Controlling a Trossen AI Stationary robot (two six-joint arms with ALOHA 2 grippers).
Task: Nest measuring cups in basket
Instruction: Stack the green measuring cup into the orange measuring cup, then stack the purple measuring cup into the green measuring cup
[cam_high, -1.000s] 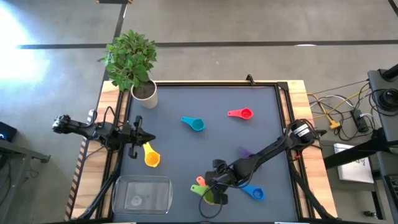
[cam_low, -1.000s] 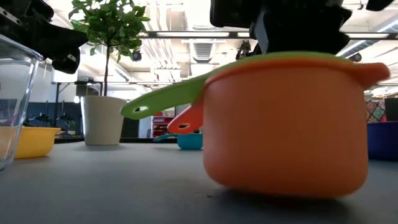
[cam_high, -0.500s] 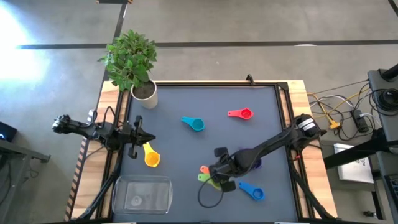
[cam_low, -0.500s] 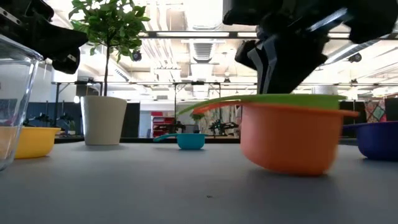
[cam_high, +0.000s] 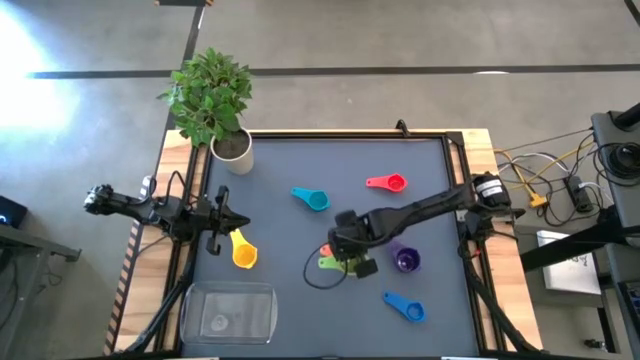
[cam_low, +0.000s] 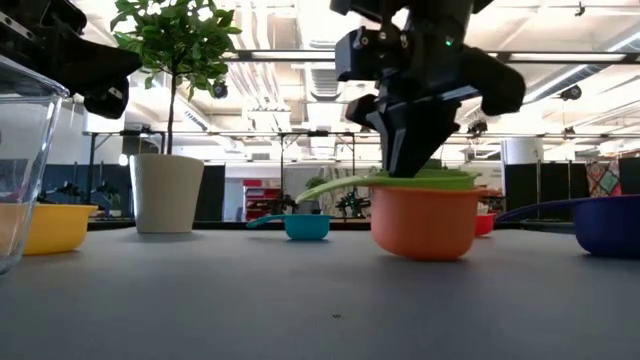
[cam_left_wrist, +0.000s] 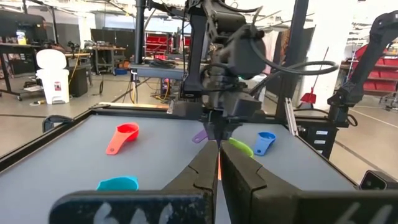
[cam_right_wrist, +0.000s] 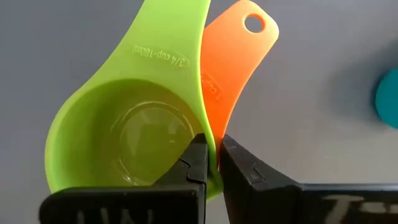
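Note:
A green measuring cup (cam_right_wrist: 134, 134) sits nested inside an orange one (cam_low: 424, 220) at mid-table, and my right gripper (cam_high: 350, 260) is shut on this pair from above. The purple cup (cam_high: 405, 262) stands just to their right and the blue cup (cam_high: 405, 307) nearer the front edge. The red-pink cup (cam_high: 388, 183) and the teal cup (cam_high: 312, 198) lie farther back. The yellow cup (cam_high: 243, 251) sits beside my left gripper (cam_high: 237, 222), which hovers shut over the table's left side. The clear basket (cam_high: 228, 313) rests at the front left. My right gripper pinches the side wall of the nested pair at the green cup's rim (cam_right_wrist: 210, 144), next to the handles. One finger (cam_right_wrist: 198, 163) stands inside the green bowl and the other (cam_right_wrist: 239, 169) outside. It points down from above. The pair stays upright, base at table level; whether it touches, I cannot tell.
A white pot with a leafy plant (cam_high: 232, 150) stands at the far left corner. A raised frame (cam_high: 455, 180) borders the dark mat. A loose black cable (cam_high: 320, 278) curls beside the right gripper. Open mat lies between the nested pair and the basket.
My right gripper has carried the nested green and orange cups from near the front edge toward the far edge, to mid-table. The pair has turned, its handles still pointing left. The arm's shift has uncovered the purple cup. The gripper went from partly open to shut.

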